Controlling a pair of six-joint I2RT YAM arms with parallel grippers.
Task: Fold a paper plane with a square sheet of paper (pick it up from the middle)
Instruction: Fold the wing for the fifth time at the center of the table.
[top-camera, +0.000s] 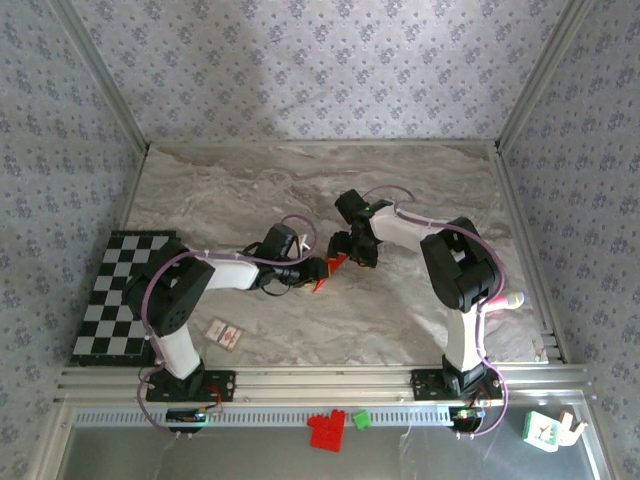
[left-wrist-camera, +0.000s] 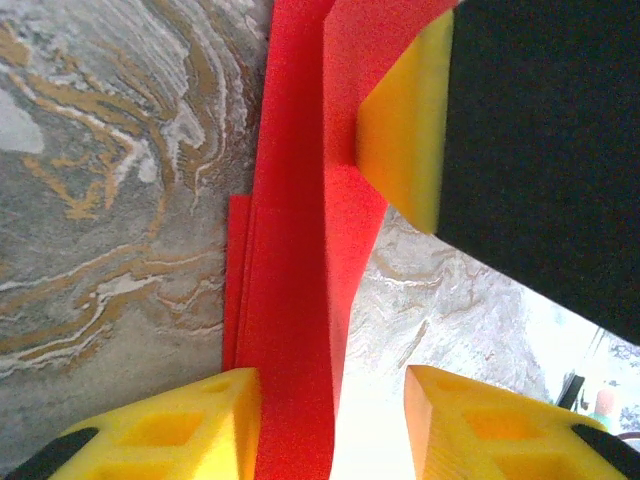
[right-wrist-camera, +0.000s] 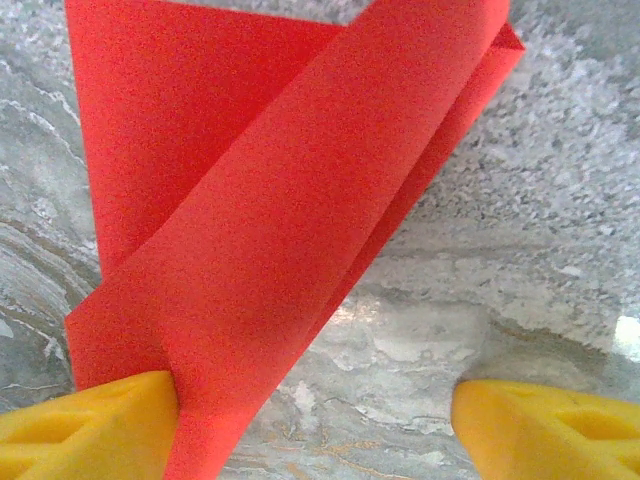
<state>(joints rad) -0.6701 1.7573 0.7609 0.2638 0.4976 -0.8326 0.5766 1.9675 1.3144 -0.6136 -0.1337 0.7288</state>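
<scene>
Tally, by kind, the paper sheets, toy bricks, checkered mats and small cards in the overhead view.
Red paper sheet: 1
Toy bricks, red block and green brick: 2
Checkered mat: 1
Small card: 1
Total: 5

Counter: grey-beige marbled top. Checkerboard mat lies flat along the left edge. Small white card with a red mark lies flat just right of the mat's near corner. Folded red paper touches the counter well right of the mat.
</scene>
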